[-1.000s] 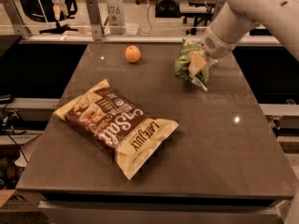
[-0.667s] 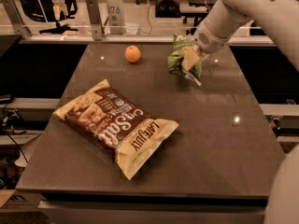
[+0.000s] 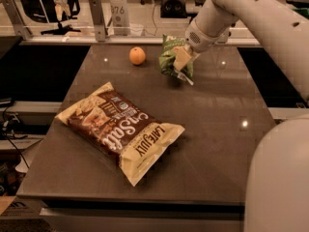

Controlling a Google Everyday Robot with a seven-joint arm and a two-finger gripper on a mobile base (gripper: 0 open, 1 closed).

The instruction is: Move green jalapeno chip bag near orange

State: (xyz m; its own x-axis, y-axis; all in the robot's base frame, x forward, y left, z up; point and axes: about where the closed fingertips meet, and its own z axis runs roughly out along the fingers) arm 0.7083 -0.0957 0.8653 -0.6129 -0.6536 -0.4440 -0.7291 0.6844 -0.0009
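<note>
Here the end effector is clenched on the green chip bag at the far part of the counter. The orange sits near it, on the view's left. A brown bag lies well apart, closer to the camera.

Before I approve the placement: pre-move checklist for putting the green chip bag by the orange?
1. Grasp: end effector, at the table's far edge, shut on green jalapeno chip bag - ok.
2. Orange visible, resting on table - ok.
3. Tabletop between bag and orange free of objects - ok.
4. Late July bag out of the path, towards the front - ok.
5. Bag's lower edge off the tabletop - cannot tell.
6. Bag released beside orange - not ok, not yet done.
</note>
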